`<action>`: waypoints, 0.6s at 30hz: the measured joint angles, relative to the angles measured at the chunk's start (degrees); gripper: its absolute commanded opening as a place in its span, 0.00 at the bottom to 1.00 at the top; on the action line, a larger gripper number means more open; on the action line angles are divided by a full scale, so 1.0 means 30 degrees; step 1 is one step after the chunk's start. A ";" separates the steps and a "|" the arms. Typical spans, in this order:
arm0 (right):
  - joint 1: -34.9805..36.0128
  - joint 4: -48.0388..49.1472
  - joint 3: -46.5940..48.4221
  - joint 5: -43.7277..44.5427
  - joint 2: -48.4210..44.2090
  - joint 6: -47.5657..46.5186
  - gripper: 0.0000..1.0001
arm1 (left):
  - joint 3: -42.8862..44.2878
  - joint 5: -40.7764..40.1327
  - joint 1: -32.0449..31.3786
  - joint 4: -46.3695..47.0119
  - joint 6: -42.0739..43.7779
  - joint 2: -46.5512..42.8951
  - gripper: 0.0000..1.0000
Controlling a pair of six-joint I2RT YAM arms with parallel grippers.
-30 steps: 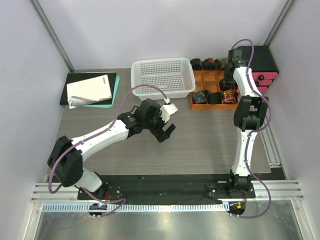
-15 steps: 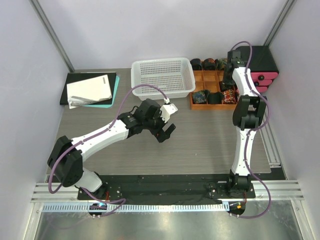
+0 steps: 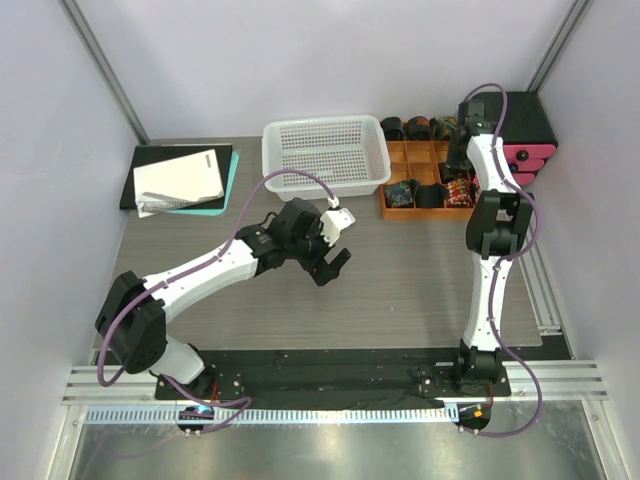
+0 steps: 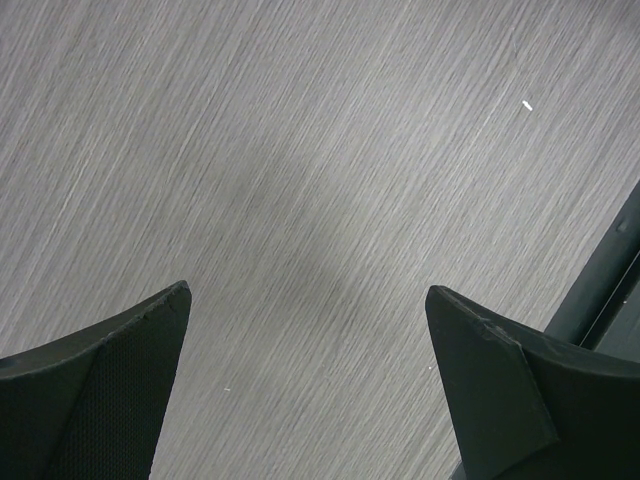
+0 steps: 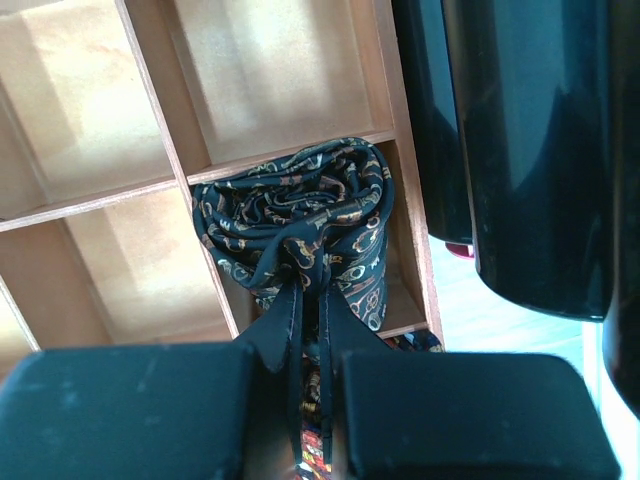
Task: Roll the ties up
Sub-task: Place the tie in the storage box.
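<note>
My right gripper (image 5: 308, 300) (image 3: 462, 140) is shut on a rolled dark tie (image 5: 300, 215) with a brown-gold pattern. It pinches the roll's upper folds above a middle right compartment of the wooden organizer tray (image 5: 160, 165) (image 3: 384, 206). More rolled ties (image 3: 402, 192) sit in the tray's front row, and others (image 3: 417, 127) in its back row. My left gripper (image 3: 334, 245) (image 4: 305, 330) is open and empty, low over the bare grey table (image 4: 320, 150) in front of the basket.
A white mesh basket (image 3: 325, 153) stands left of the tray. A black box with pink drawers (image 3: 522, 128) (image 5: 530, 150) is close to the right of the tray. A notebook on a dark folder (image 3: 180, 178) lies at the back left.
My right wrist has lowered slightly over the tray. The left arm has not moved.
</note>
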 measured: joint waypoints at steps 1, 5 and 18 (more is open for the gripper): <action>-0.0029 0.0036 0.0000 -0.0073 0.0000 0.0029 0.02 | 0.0000 -0.0015 0.0000 -0.0022 0.0000 0.0015 1.00; -0.0087 0.0124 0.0058 -0.0262 0.0022 0.0036 0.12 | 0.0000 -0.0146 0.0000 -0.0182 0.0015 0.0124 1.00; -0.0182 0.0379 0.0291 -0.1107 0.0175 -0.0219 0.41 | 0.0000 -0.0291 0.0000 -0.0291 0.0066 0.0182 1.00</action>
